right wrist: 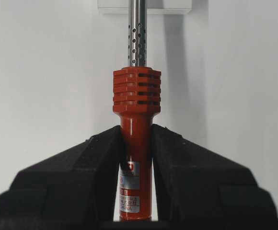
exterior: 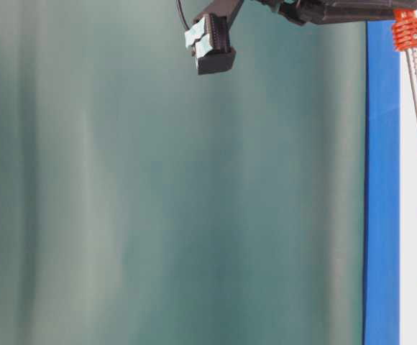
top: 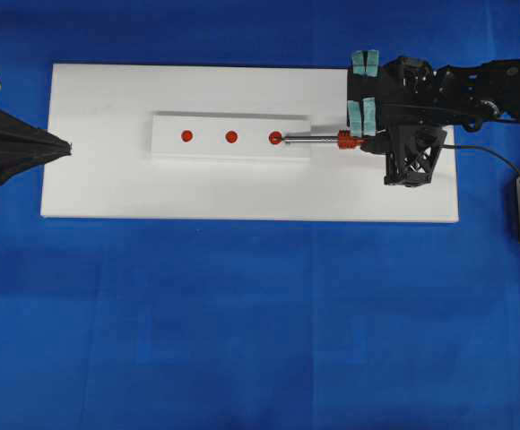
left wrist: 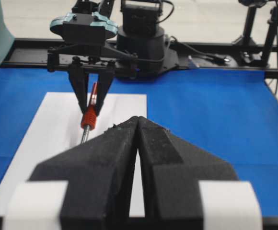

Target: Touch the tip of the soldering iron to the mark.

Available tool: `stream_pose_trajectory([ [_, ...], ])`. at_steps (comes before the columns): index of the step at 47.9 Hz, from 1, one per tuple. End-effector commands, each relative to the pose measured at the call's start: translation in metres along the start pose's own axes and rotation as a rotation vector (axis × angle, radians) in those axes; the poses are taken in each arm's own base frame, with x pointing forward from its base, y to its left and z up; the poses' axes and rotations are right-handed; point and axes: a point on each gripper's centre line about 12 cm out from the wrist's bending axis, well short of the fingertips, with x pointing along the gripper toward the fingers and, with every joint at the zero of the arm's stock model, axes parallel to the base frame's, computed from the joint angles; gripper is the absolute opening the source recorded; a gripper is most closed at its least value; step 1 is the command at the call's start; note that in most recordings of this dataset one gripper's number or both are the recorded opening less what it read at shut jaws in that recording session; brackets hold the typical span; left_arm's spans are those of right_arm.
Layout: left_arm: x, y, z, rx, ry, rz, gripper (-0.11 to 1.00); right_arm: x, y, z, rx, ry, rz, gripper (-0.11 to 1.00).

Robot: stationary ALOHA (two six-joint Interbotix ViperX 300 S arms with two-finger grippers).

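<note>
The left gripper is parked at the left edge of the white board, fingers pressed together on nothing (the closed pads fill the left wrist view), kept well apart from the work, presumably so the lane stays free. Further right, a raised white strip carries three red marks in a row, so each target is lifted off the board. The rightmost mark is met by the tip of the soldering iron; from overhead the point lies on the mark, though real contact cannot be confirmed from that height. The iron is held nearly flat, shaft toward the strip, cord trailing off to the right. At the far right, the right gripper is pinched on the orange-red handle just behind the ribbed collar, fingers snug on both sides, a grip that seems chosen for keeping the tip steady.
</note>
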Motion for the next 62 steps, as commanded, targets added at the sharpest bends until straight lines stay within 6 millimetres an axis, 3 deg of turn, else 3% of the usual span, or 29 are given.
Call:
stream_pose_trajectory([
  [1,0.002,-0.001,0.005,0.001,-0.015,-0.004,0.0,-0.004,-0.001,0.007,-0.003,-0.024,-0.005,0.06],
  [33,0.002,-0.001,0.006,-0.008,-0.02,-0.004,0.0,-0.011,-0.001,0.013,0.004,-0.053,-0.006,0.06],
  [39,0.002,0.0,0.006,-0.011,-0.02,-0.003,0.0,-0.031,-0.001,0.025,0.016,-0.128,-0.015,0.06],
  [55,0.002,-0.001,0.006,-0.013,-0.02,-0.004,0.0,-0.11,0.007,0.045,-0.016,-0.262,-0.004,0.06],
  [62,0.002,0.0,0.006,-0.014,-0.021,-0.002,0.0,-0.122,0.007,0.046,-0.024,-0.279,-0.01,0.06],
])
